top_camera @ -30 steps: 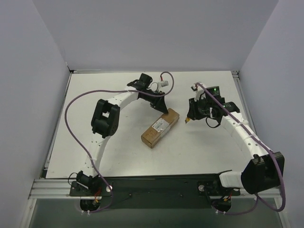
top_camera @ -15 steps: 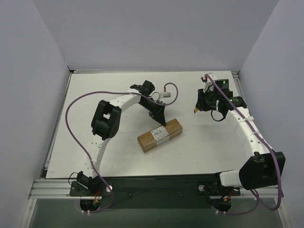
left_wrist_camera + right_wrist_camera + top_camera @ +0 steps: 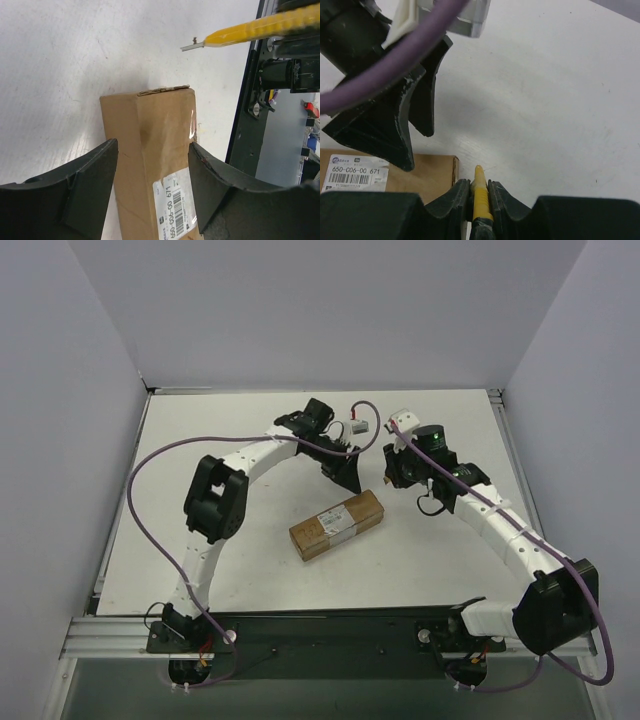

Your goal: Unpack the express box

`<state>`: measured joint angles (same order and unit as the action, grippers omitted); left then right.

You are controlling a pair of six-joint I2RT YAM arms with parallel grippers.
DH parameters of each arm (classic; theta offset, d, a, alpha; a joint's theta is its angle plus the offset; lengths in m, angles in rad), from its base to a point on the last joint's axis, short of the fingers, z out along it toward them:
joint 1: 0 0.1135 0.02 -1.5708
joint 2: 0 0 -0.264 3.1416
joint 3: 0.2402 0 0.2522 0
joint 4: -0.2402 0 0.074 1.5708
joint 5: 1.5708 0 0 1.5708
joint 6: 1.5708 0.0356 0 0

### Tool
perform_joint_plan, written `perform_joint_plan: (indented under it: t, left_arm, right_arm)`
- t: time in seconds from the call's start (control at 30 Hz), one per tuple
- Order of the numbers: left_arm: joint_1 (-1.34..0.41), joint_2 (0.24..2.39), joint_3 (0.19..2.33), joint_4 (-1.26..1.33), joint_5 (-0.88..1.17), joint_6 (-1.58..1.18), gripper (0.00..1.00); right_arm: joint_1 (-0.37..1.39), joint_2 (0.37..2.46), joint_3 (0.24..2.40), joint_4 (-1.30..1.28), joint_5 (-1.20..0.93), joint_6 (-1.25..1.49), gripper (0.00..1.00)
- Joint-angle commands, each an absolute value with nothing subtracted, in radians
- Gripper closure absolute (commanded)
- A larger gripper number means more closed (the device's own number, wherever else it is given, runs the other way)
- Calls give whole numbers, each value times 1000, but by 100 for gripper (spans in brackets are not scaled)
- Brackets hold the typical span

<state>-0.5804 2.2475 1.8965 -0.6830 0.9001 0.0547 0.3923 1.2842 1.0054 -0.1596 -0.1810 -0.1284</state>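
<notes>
The express box, brown card with a white label, lies flat and slanted at mid-table. My left gripper hovers open over its far right end. In the left wrist view the box shows between the spread black fingers of that gripper, with no contact visible. My right gripper hangs just right of that same end, shut on the yellow utility knife. The right gripper points the knife at the table beside the box corner. The knife's tip also shows beyond the box.
The white table is enclosed by pale walls at the back and both sides. A purple cable loops off the left arm. The black base rail runs along the near edge. The two grippers hang close together.
The box was turned flatter and now lies still. My left gripper has opened wider and shifted over the box's end. My right gripper swung away, then came back beside the box.
</notes>
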Motion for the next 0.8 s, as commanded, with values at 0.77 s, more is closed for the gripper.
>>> perform_joint_plan:
  t: [0.77]
  left_arm:
    - [-604, 2339, 1767, -620, 851, 15, 40]
  right_arm:
    - [526, 1227, 870, 26, -98, -167, 100]
